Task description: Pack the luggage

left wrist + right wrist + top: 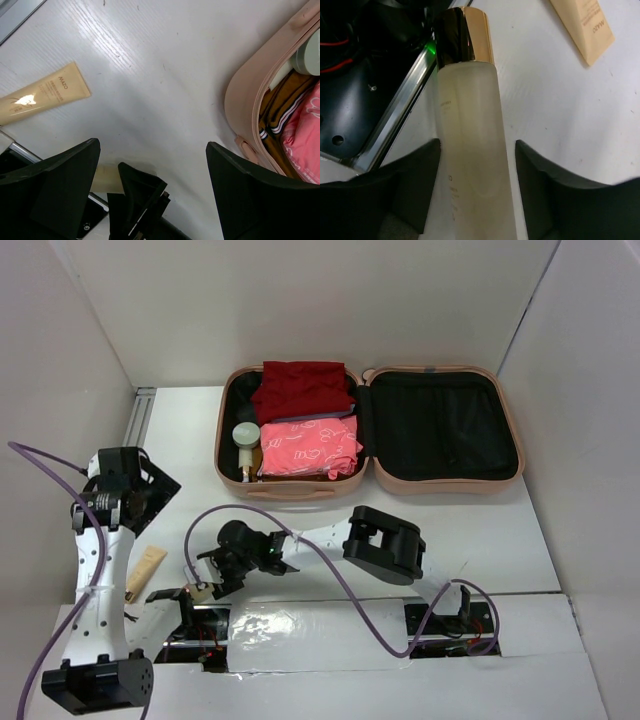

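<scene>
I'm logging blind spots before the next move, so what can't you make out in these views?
Right wrist view: the frosted bottle runs off the bottom edge; its print is too faint to read.
Same view: whether the right gripper actually presses it.
Top view: what lies under the red garment and pink pouch in the luggage.

The frosted bottle (470,165) runs off the bottom of the right wrist view, and its faint lettering is unreadable. Whether the right gripper (477,145) actually pinches it, I can't quite tell. From the left wrist, the tan tube (45,95) is clipped at the left edge, the luggage (245,100) at the right.
</scene>
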You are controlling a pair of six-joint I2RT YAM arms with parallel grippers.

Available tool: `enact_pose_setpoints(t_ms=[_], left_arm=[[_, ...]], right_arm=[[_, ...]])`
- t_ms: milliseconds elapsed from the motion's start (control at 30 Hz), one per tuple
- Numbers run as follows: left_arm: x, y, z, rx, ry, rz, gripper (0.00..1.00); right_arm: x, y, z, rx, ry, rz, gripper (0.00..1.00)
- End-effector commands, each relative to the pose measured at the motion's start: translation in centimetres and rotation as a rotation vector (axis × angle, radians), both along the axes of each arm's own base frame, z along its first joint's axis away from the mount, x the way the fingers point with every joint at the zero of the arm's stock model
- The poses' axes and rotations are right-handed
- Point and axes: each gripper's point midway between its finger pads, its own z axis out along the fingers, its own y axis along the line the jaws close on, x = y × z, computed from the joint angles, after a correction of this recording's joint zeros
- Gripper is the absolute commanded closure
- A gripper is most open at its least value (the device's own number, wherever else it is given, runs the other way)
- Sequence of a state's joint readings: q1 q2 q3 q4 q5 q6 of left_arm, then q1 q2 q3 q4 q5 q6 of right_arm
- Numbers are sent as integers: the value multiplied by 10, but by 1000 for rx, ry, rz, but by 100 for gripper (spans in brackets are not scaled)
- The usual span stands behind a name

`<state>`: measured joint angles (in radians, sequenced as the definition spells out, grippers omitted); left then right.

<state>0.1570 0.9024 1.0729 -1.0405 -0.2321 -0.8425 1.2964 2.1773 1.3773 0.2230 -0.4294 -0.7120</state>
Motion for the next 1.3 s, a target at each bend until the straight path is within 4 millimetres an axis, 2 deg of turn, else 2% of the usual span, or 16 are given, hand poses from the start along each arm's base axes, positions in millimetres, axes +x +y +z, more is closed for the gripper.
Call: enact_pose_setpoints(t_ms=[0,233,300,400,633,767,867,900,933,967,1000,1067,1133,1200,1233,1267], left_arm=[[-3,11,7,59,-37,10,0],[-9,15,2,84,-37,29,0],[-10,15,-1,82,-28,29,0],[-9,11,-2,67,-31,16,0],[-1,7,0,45,-85,4,0],[0,8,4,41,-100,29,0],[4,4,-2,15,-107,23,0],[2,4,-6,13,-95,23,0],[2,4,-6,13,-95,23,0],[2,4,-6,13,-95,23,0],[1,4,-10,12,-84,23,0],[5,-2,-11,-17,-89,0,0],[8,-4,-12,-14,-95,-22,0],[10,-5,-15,-16,-96,-36,0],[8,-5,-19,-18,-86,-36,0],[9,-5,-21,-18,-85,-36,0]], right_arm=[[-12,-1,-12,-60,53,33,39],[-17,-9,-20,-111,104,50,82],[-13,-11,-7,-92,99,13,99],[2,-16,30,-8,118,-68,100],[103,-51,163,334,186,-546,100],[144,-77,194,402,239,-742,100],[197,-103,227,503,293,-981,100],[229,-121,219,494,298,-1122,100],[248,-121,245,570,360,-1193,100],[266,-126,247,587,389,-1274,100],[295,-138,211,515,392,-1418,100],[319,-129,237,618,463,-1495,100],[344,-125,205,596,458,-1602,100],[365,-116,234,716,518,-1636,100],[377,-113,202,677,501,-1705,100],[388,-115,201,722,536,-1749,100]])
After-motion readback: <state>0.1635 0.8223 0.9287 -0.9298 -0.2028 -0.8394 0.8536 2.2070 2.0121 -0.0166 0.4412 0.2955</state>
